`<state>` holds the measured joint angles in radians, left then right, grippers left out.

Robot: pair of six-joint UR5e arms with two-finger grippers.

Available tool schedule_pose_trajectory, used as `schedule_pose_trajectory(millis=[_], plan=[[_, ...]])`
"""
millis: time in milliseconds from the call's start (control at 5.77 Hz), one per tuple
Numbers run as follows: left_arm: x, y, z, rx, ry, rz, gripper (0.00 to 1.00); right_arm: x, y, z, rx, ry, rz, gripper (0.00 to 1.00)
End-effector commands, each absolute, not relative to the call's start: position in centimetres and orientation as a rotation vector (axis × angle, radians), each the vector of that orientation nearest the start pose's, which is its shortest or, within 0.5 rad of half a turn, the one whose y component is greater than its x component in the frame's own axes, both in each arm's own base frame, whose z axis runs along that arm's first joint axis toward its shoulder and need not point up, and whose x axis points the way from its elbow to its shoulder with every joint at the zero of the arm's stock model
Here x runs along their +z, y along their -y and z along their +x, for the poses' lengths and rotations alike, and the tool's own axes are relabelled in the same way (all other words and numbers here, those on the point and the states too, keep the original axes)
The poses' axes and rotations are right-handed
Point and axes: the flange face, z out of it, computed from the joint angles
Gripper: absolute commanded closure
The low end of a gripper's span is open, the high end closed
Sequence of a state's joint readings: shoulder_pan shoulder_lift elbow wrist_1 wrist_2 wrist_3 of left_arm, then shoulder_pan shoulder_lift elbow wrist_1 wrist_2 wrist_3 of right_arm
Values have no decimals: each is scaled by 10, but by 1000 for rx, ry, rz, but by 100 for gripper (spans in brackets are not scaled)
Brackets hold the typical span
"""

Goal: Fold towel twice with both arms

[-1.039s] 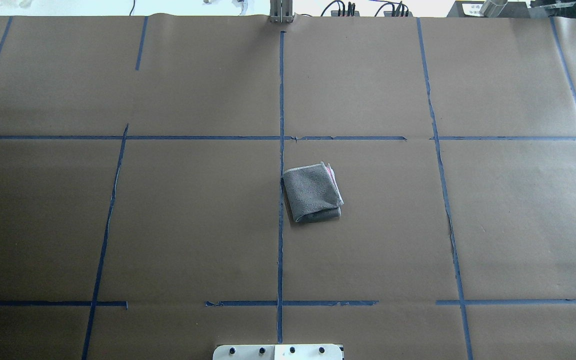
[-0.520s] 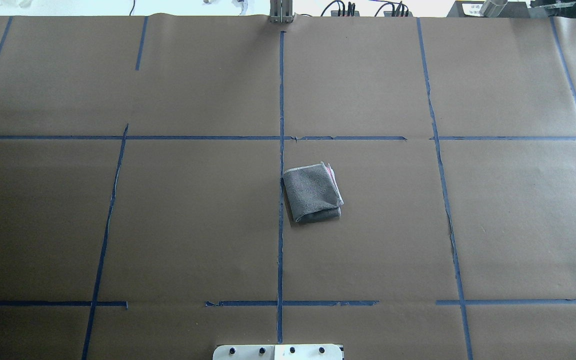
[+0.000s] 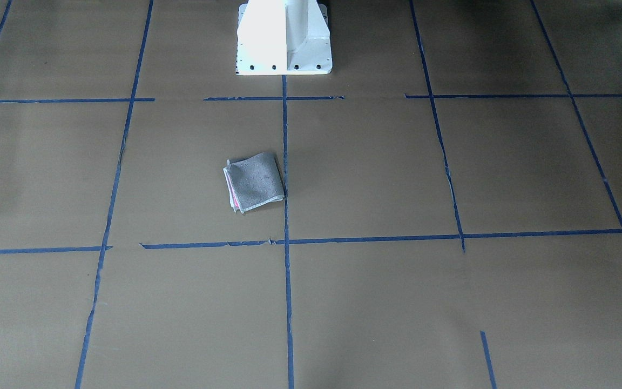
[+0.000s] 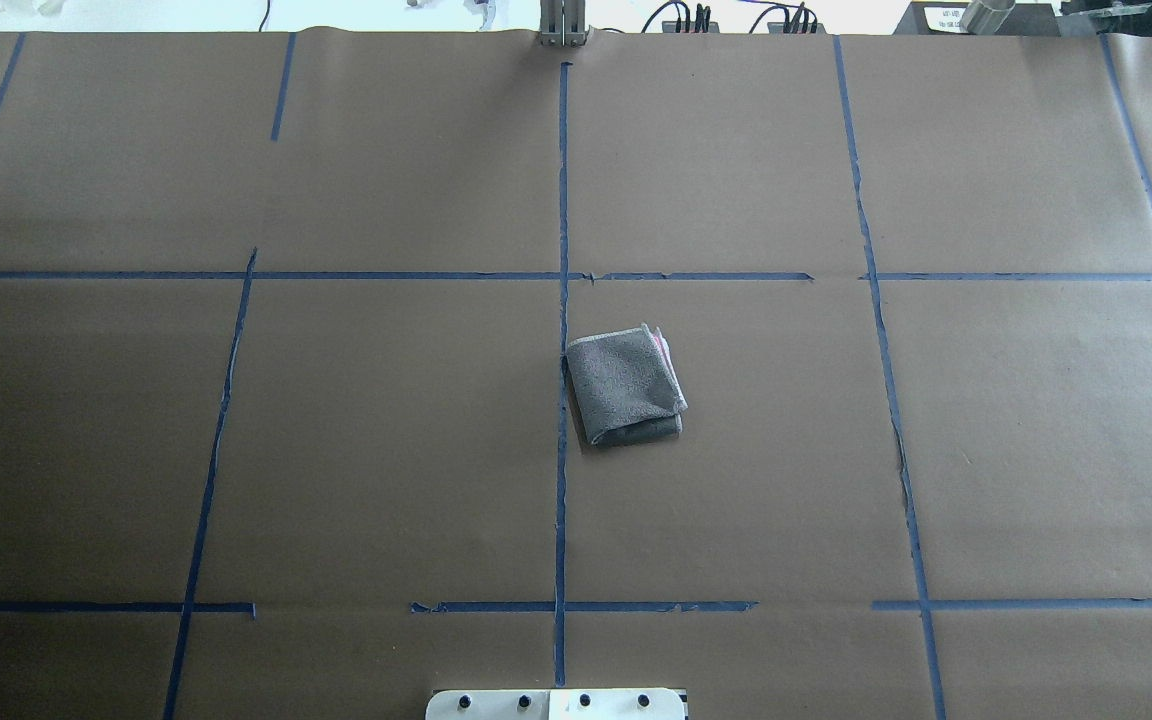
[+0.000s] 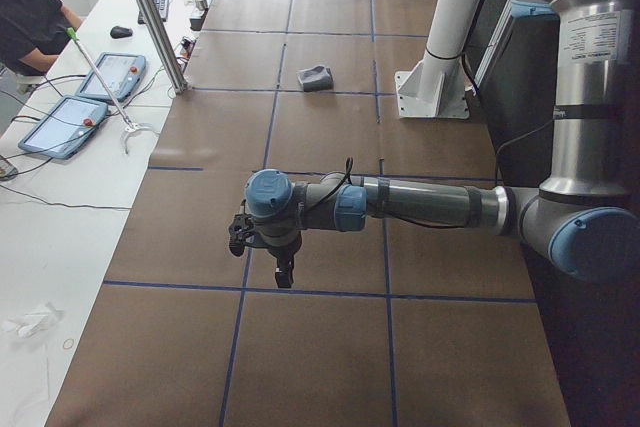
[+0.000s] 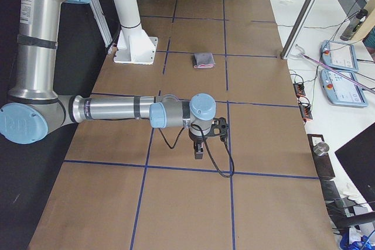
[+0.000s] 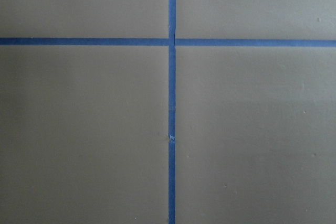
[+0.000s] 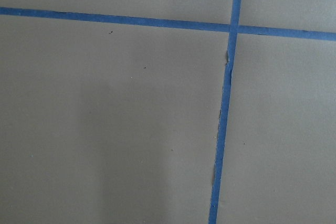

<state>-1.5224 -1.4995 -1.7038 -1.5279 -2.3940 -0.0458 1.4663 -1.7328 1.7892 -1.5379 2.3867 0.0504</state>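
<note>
The towel point(image 4: 624, 385) lies folded into a small grey square near the table's middle, just right of the centre tape line, with pink layers showing at its right edge. It also shows in the front view point(image 3: 254, 181) and small in both side views point(image 5: 316, 77) point(image 6: 204, 58). My left gripper point(image 5: 283, 272) hangs over the table far out to the left, well away from the towel. My right gripper point(image 6: 199, 151) hangs far out to the right. I cannot tell whether either is open or shut. Both wrist views show only paper and tape.
Brown paper with a grid of blue tape lines point(image 4: 562, 300) covers the table. The white pedestal base point(image 3: 284, 38) stands at the near edge. A metal post point(image 5: 150, 17), tablets point(image 5: 110, 77) and cables sit on a white bench beyond the far edge.
</note>
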Motion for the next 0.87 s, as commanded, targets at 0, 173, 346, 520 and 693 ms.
schedule_pose_trajectory(millis=[0, 173, 346, 520, 693], plan=[[639, 452, -38, 13, -822, -26, 0, 619, 434, 18, -85, 809, 27, 0], [627, 451, -39, 22, -824, -3, 0, 621, 434, 19, -82, 803, 24, 0], [602, 446, -39, 36, -833, 31, 0, 621, 434, 19, -83, 804, 24, 0], [605, 440, -40, 38, -823, 31, 0, 622, 434, 18, -83, 806, 22, 0], [604, 444, -39, 38, -824, 25, 0, 621, 433, 18, -82, 812, 22, 0]])
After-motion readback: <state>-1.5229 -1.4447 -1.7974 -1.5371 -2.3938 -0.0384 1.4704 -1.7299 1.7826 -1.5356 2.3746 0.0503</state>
